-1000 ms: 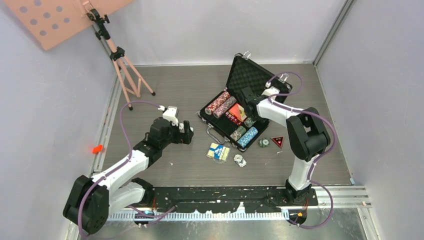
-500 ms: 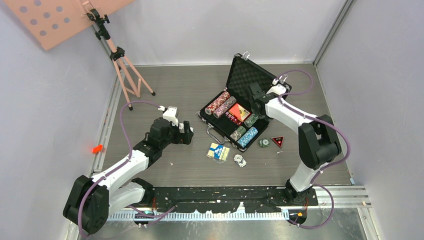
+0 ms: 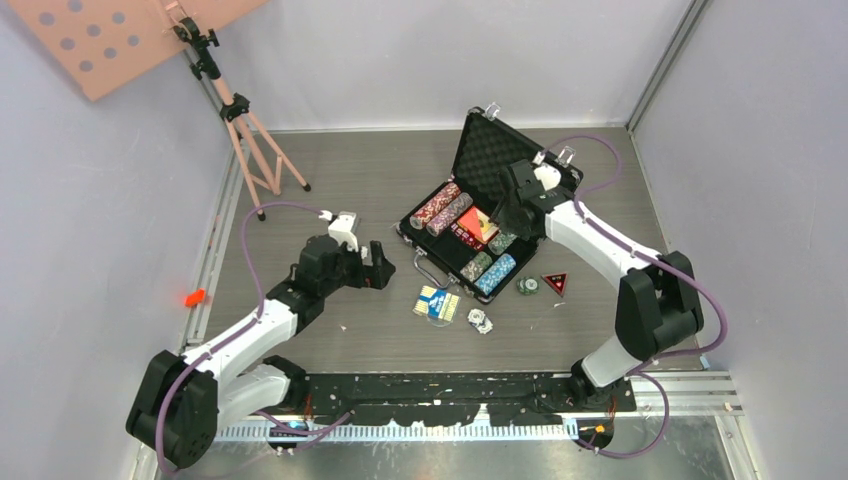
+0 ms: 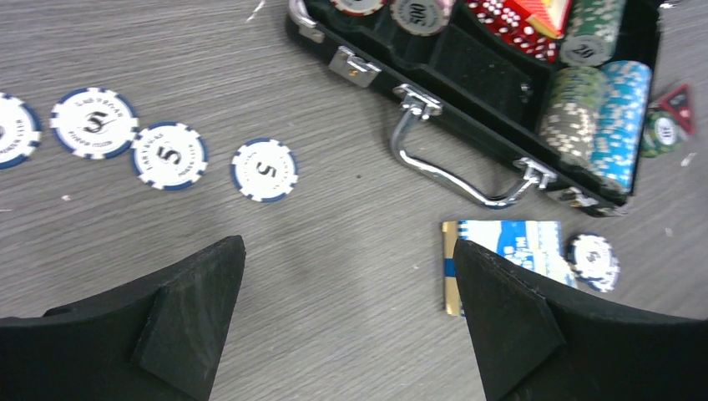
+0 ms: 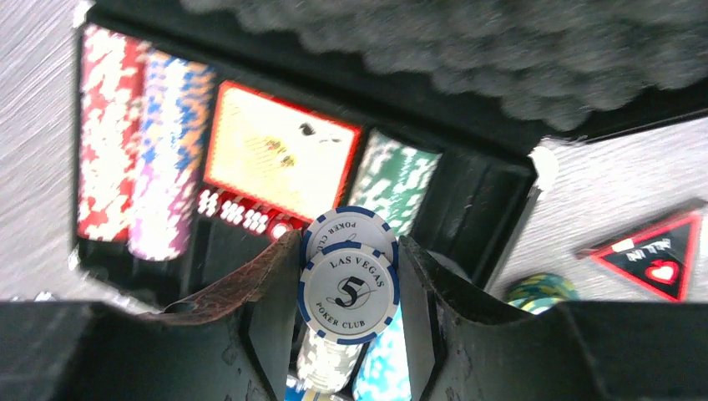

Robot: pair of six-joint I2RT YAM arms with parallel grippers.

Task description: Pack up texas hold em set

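grey table point(image 3: 350, 180) bore the open case point(image 3: 497, 148). i held two chips point(image 5: 349, 294) clamped in the right gripper point(image 5: 346, 271) above it for stowing; left gripper point(image 4: 346, 313) hung wide open, ready for loose chips point(image 4: 264, 170).

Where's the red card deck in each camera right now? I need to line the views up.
Top external: red card deck in the open case, middle slot.
Left wrist: at the top edge, right of centre, cropped.
Right wrist: upper centre, above the two pinched chips.
Shared landmark: black-and-red triangle on the table, right of the case.
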